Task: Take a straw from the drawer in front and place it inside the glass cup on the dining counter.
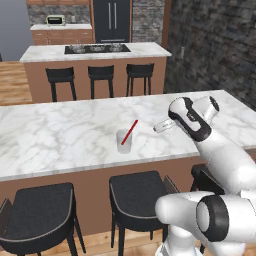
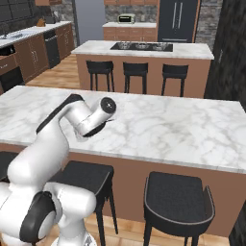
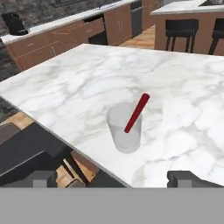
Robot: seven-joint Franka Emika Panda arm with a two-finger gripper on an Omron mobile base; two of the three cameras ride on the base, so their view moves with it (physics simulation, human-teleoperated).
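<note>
The glass cup (image 1: pixel 124 141) stands upright on the white marble dining counter (image 1: pixel 55 135), near its front edge. The red straw (image 1: pixel 130 131) leans inside it, its top sticking out to the right. In the hand view the cup (image 3: pixel 124 131) sits centre frame with the straw (image 3: pixel 137 113) slanting out of it. My gripper (image 1: pixel 159 126) hovers just right of the cup, a little above the counter and apart from it, open with nothing between the fingertips (image 3: pixel 183 177). The drawer is out of view.
Black stools (image 1: pixel 42 210) (image 1: pixel 137 195) are tucked under the counter's near side. Behind the counter is an island with a cooktop (image 1: pixel 95 49) and three stools. A dark stone wall (image 1: pixel 215 45) runs along the right. Wooden cabinets (image 3: pixel 65 37) line the far side.
</note>
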